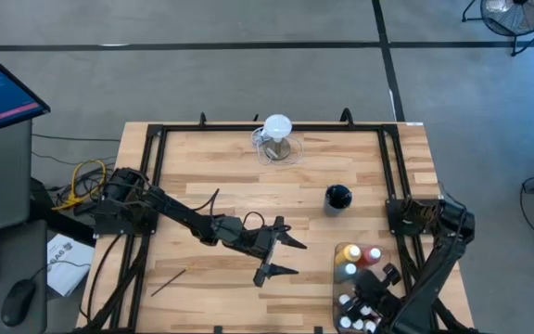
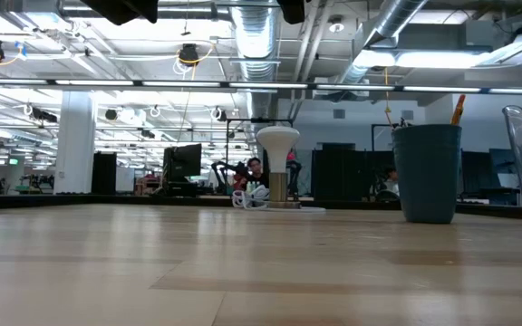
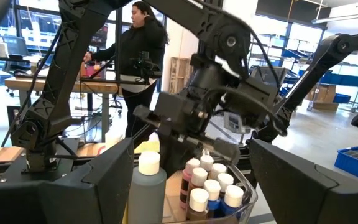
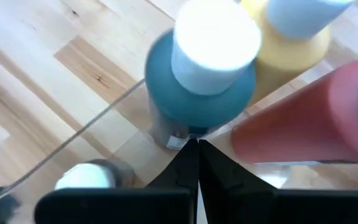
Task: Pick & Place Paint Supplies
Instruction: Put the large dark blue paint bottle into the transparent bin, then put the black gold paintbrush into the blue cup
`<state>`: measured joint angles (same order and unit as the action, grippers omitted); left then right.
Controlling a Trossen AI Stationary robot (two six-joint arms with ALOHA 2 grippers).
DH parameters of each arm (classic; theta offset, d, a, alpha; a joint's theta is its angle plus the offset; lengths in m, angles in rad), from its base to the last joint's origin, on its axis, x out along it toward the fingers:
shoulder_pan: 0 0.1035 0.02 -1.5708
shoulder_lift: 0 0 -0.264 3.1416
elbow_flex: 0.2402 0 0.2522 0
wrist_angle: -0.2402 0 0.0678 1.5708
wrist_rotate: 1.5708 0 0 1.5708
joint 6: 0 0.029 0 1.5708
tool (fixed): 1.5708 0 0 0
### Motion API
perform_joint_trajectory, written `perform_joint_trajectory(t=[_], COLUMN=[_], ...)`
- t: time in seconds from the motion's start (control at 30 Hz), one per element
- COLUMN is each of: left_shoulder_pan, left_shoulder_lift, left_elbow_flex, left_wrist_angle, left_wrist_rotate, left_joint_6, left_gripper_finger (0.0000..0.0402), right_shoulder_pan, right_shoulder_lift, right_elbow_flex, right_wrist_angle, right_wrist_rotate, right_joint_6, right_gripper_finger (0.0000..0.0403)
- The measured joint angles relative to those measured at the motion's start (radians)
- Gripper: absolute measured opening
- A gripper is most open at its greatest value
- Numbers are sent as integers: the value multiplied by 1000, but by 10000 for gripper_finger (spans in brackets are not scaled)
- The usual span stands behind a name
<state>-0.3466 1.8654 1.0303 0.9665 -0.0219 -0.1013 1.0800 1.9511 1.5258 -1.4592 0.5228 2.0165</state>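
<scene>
While both arms sit low in the high view, items list as follows. Light wooden-plank worktop [image 1: 202,167] with black frame. Clear plastic bin [image 1: 339,278], lower right: holds a yellow squeeze bottle [image 1: 349,252], a pink-red squeeze bottle [image 1: 372,256], a blue squeeze bottle [image 4: 194,93] and small white-capped paint bottles [image 1: 358,311]. Thin dark paintbrush [image 1: 168,281], lower left, lying flat. Dark round cup [image 1: 338,198], right of centre. Lamp with white round bulb [image 1: 277,139], upper centre. Left end effector [image 1: 287,256], lower centre: fingers spread, empty. Right end effector [image 4: 197,163], over the bin beside the blue bottle: fingers pressed together, holding nothing.
</scene>
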Motion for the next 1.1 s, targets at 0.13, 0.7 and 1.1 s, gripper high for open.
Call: perform_joint_trajectory(t=[0.13,0.7,1.1], left_shoulder_pan=[0,-1,-76], left_shoulder_lift=[0,-14,-339], left_elbow_flex=[0,-12,-80], left_wrist_angle=[0,-114,-931], left_wrist_rotate=[0,-1,-216], left_joint_6=[0,1,-107], left_gripper_finger=[278,278,278], right_shoulder_pan=[12,-54,-203], right_shoulder_lift=[0,-3,-53], right_elbow_flex=[63,244,220], right_wrist_angle=[-58,-106,23], right_wrist_rotate=[38,429,555], right_joint_6=[-5,-424,-892], right_gripper_finger=[0,0,0])
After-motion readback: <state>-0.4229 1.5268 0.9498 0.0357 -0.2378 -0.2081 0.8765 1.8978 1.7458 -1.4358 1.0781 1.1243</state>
